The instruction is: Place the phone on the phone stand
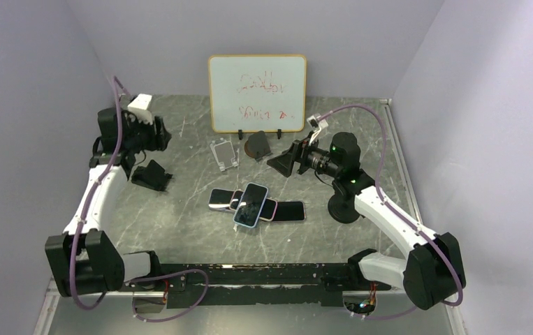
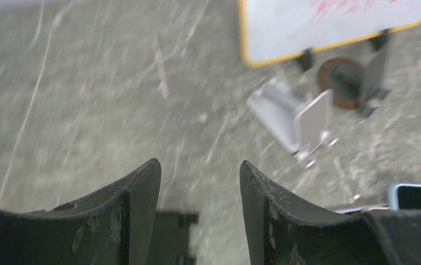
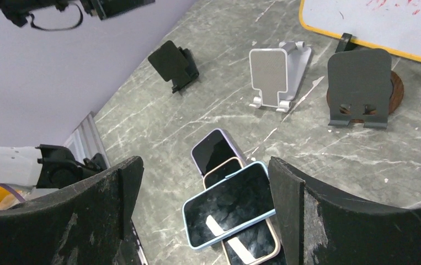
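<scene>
The marbled grey counter (image 1: pixel 179 223) carries everything. Taking its middle as the dial, with the arm bases at 6 o'clock, the phones lie in a loose pile at the centre. The blue-cased phone (image 1: pixel 251 204) lies on top, screen up and flat, its long side running from 6 toward 12. It overlaps a purple-edged phone (image 3: pixel 214 148) at its 9 o'clock side and a black phone (image 1: pixel 290 211) at its 3 o'clock side. A round black base (image 1: pixel 344 208) stands at 3 o'clock of the pile, beside the right arm.

At 9 o'clock of the pile, well apart from it, sits a small black stand (image 1: pixel 153 175). The left gripper (image 2: pixel 198 171) hangs just beyond and above that stand, its jaws parted and nothing between them.

At 1 o'clock of the pile the right gripper (image 3: pixel 205 163) is raised, its jaws spread wide and empty, and its wrist view looks down on the phones.

Farther back, a silver stand (image 3: pixel 277 74) sits at 11 o'clock and a dark grey stand (image 3: pixel 359 83) at 12, the latter in front of a brown disc (image 3: pixel 396 91). A whiteboard (image 1: pixel 257 93) with red scribbles stands upright at the far edge.
</scene>
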Robot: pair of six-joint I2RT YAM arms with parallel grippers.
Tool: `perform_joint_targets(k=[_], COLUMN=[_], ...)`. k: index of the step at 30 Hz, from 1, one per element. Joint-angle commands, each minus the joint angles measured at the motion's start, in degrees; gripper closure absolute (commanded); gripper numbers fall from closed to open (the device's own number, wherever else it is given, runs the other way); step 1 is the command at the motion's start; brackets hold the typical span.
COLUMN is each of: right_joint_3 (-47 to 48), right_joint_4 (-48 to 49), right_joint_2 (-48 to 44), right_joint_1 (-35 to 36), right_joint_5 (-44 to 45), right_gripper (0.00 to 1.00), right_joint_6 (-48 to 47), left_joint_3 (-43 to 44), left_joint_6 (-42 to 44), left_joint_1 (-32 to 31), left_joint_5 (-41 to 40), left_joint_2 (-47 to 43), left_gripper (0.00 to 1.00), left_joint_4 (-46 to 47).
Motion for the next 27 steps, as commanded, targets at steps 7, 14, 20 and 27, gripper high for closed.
perform_joint_targets(k=[7, 14, 20, 27], right_joint_3=[-1.00, -1.37, -1.48, -1.64], right_joint_4=[4.02, 4.79, 4.79, 4.73], right_joint_2=[0.68, 0.74, 0.50, 0.15], right_joint_1=[0.35, 0.90, 0.88, 1.01], right_joint_5=[-3.78, -4.04, -4.29, -4.30], right_gripper=[0.13, 0.13, 0.13, 0.13], right_joint_6=[2.43, 2.79, 2.94, 2.89], left_joint_3=[-9.44, -9.75, -8.73, -8.92], left_joint_6=[-4.80, -4.45, -3.78, -3.55], left_joint_1=[9.24, 9.27, 9.36, 9.35], left_joint_5=[-9.24, -11.45, -10.75, -10.11], left_joint_2=[0.88, 4.04, 6.64, 6.34], left_gripper=[0.43, 0.44, 0.48, 0.65], left_joint_4=[-7.33, -7.43, -7.95, -7.93])
